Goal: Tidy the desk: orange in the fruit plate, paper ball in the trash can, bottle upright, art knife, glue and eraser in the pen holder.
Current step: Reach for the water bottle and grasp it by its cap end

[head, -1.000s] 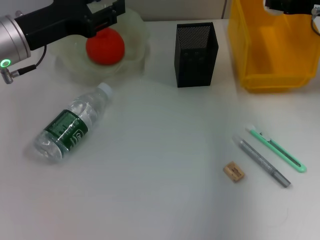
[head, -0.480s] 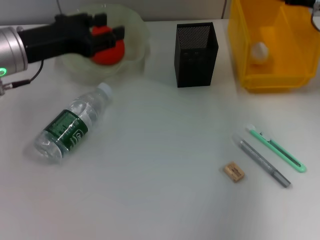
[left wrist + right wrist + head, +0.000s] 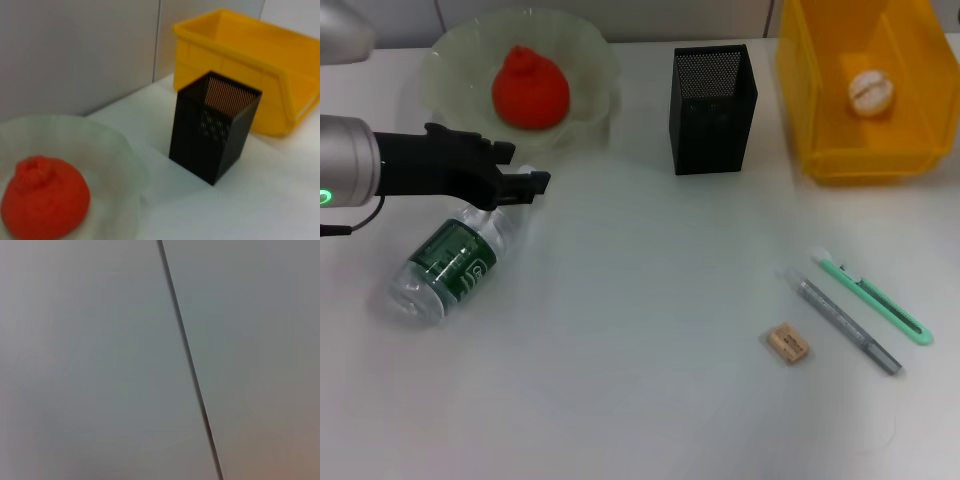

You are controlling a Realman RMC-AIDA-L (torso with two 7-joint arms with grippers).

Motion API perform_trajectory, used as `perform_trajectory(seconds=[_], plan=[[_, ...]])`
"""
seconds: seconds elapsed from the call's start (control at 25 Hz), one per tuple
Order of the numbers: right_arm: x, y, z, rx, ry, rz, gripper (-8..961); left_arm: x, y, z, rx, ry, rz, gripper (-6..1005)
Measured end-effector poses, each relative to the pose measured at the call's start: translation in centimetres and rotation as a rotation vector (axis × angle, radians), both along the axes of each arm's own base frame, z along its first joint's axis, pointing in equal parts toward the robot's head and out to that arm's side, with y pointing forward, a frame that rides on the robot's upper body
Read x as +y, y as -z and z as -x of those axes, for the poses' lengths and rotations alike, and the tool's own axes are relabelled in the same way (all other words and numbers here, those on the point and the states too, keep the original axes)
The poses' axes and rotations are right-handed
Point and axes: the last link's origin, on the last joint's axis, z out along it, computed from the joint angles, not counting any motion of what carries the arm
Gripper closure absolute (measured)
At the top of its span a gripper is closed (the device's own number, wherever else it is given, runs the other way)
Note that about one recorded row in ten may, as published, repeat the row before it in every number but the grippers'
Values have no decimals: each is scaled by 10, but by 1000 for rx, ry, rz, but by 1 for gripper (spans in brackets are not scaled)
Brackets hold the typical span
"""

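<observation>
The orange (image 3: 530, 87) lies in the pale green fruit plate (image 3: 592, 60) at the back left; the left wrist view shows the orange (image 3: 45, 205) and plate (image 3: 117, 150) too. My left gripper (image 3: 525, 166) hovers open and empty over the cap end of the bottle (image 3: 445, 262), which lies on its side. The paper ball (image 3: 872, 92) rests inside the yellow trash can (image 3: 820, 150). Between them stands the black mesh pen holder (image 3: 713, 95). At the front right lie the green art knife (image 3: 875, 298), grey glue (image 3: 845, 325) and tan eraser (image 3: 787, 343). My right gripper is out of view.
The left wrist view also takes in the pen holder (image 3: 215, 127) and the yellow trash can (image 3: 250, 75) behind it. The right wrist view shows only a grey wall with a seam.
My left gripper moved away from the orange in the plate and drew back toward me to the bottle's cap end. The paper ball landed in the trash can; the right arm left the view.
</observation>
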Motion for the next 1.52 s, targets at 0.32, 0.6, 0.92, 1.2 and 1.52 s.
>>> perform_trajectory(seconds=[0.32, 0.6, 0.92, 1.2, 1.52], plan=[[-8, -2, -2, 10, -21, 9, 255, 15, 21, -24, 95, 50, -2, 424], [-22, -8, -21, 47, 7, -22, 257, 29, 39, -34, 241, 39, -1, 424], [-30, -7, -27, 39, -4, -13, 255, 31, 48, -35, 335, 67, 4, 424], [-33, -5, -29, 42, -7, -3, 255, 35, 63, -23, 438, 76, -11, 424], [-37, -5, -33, 57, 1, -1, 256, 39, 64, -22, 442, 86, -40, 425]])
